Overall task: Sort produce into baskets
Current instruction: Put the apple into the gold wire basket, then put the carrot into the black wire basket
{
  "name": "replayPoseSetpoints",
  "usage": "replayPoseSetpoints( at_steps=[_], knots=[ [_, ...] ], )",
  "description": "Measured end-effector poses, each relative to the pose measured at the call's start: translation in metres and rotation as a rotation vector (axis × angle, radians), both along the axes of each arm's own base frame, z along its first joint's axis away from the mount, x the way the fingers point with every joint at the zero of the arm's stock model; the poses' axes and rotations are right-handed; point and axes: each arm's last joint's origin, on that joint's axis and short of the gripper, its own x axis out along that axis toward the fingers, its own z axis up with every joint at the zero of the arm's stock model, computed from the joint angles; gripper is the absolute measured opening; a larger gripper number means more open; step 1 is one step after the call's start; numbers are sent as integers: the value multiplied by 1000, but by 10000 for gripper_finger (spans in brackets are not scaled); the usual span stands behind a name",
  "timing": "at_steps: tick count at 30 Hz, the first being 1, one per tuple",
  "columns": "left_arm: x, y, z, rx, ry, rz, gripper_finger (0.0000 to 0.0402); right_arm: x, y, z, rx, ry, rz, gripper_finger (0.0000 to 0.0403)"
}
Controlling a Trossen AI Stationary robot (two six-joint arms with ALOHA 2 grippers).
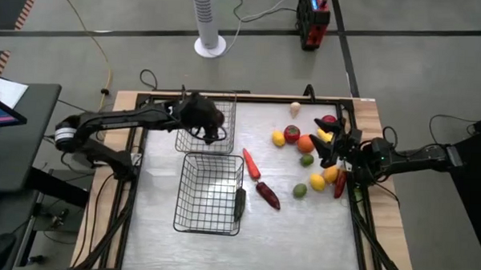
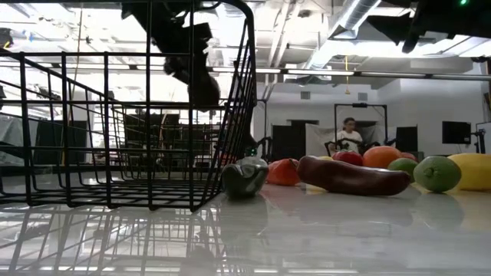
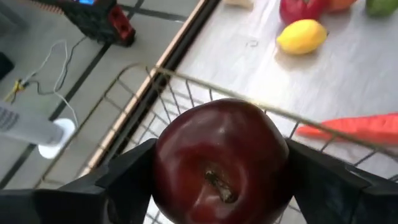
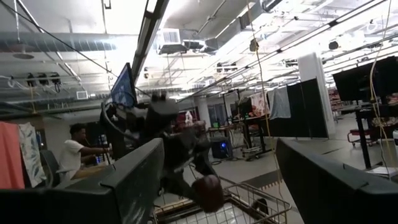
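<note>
we hold dark red apple [image 3: 222, 162] pinched in left gripper [image 1: 211, 126] above far basket [image 1: 225, 110]. drop step in hand; next we part fingers. right gripper [image 1: 330, 146], spread, waits over produce pile [image 1: 308, 145].

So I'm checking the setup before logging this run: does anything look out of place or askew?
One thing: a dark green piece lies on the table against the outside of the near basket, not in it. Otherwise things look orderly: the left gripper holds a dark red apple over the far basket; the right gripper hovers open by the loose produce.
</note>
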Motion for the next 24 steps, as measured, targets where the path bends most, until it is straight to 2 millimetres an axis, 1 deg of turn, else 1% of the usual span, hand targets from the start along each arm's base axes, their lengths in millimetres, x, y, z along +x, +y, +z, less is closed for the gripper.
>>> replayPoseSetpoints(
  at_steps=[3, 7, 12, 15, 17, 19, 21, 24],
  knots=[
    [-5, 2, -2, -5, 9, 13, 339, 0, 0, 0, -2, -1, -3, 337],
    [-4, 2, 6, 7, -13, 15, 364, 0, 0, 0, 2, 1, -2, 337],
    [-1, 3, 18, 14, -48, 6, 372, 2, 0, -3, 16, 28, 4, 337],
    [1, 1, 22, -17, -74, -41, 372, 4, 0, -7, 26, 67, 28, 337],
    [5, -6, 23, -44, -91, -87, 372, 8, 1, -10, 22, 138, 63, 337],
    [10, -14, 22, -49, -95, -125, 372, 16, 2, -11, 68, 236, 104, 336],
    [14, -21, 21, -42, -94, -157, 372, 25, 3, -14, 127, 345, 131, 332],
    [18, -31, 23, -26, -105, -192, 372, 44, 7, -14, 183, 453, 157, 324]
  ],
)
